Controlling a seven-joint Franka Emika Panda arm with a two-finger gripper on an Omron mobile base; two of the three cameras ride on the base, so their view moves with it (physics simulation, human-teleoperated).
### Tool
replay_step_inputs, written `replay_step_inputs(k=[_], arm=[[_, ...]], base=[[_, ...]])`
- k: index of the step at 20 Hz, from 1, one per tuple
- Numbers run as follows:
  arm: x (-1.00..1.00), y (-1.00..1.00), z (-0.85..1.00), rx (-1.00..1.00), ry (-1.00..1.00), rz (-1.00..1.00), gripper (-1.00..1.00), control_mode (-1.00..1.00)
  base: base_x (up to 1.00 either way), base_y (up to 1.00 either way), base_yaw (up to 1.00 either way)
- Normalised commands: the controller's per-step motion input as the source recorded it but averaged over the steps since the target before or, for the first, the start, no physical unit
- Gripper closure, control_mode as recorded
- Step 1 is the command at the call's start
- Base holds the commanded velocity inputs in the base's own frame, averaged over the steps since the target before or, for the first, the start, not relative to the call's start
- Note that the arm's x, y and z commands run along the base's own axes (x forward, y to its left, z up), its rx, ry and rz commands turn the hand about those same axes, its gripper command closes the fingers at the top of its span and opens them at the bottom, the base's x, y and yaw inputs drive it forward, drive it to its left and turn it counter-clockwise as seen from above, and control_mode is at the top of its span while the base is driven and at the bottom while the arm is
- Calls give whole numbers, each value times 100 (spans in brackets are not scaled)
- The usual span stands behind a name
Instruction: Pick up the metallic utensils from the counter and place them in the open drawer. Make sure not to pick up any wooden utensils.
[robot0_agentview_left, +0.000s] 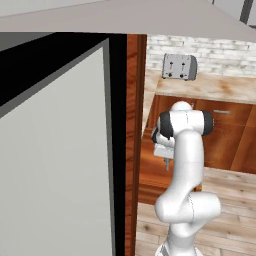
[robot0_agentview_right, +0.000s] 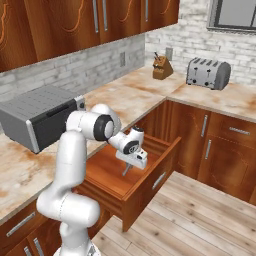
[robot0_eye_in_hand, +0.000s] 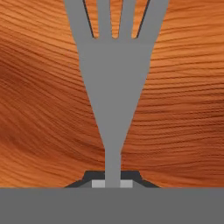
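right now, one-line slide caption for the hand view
Gripper shut on a grey metal fork, tines pointing away, held above the reddish-brown wooden floor of the open drawer.

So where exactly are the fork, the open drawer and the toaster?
fork (robot0_eye_in_hand: 114, 87): hand view, on its flat grey neck below the tines.
open drawer (robot0_agentview_right: 159, 180): right base view, on its front panel.
toaster (robot0_agentview_right: 208, 73): right base view, on its silver side.

fork (robot0_eye_in_hand: 114, 87) hangs above open drawer (robot0_agentview_right: 150, 182).

Two base views behind the arm, both facing the open drawer (robot0_agentview_right: 131, 175), hand view close above its floor
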Motion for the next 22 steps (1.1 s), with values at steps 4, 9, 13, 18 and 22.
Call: replay_step_inputs(k=[4, 9, 13, 18, 22], arm=[[21, -4, -41, 0, 0, 0, 100, -100], [26, 1, -22, 0, 0, 0, 100, -100], [0, 0, 0, 0, 0, 0, 100, -100], [0, 0, 0, 0, 0, 0, -100, -100], [0, 0, 0, 0, 0, 0, -100, -100]], base=[[0, 0, 0], [0, 0, 0], [0, 0, 0], [0, 0, 0], [0, 0, 0]])
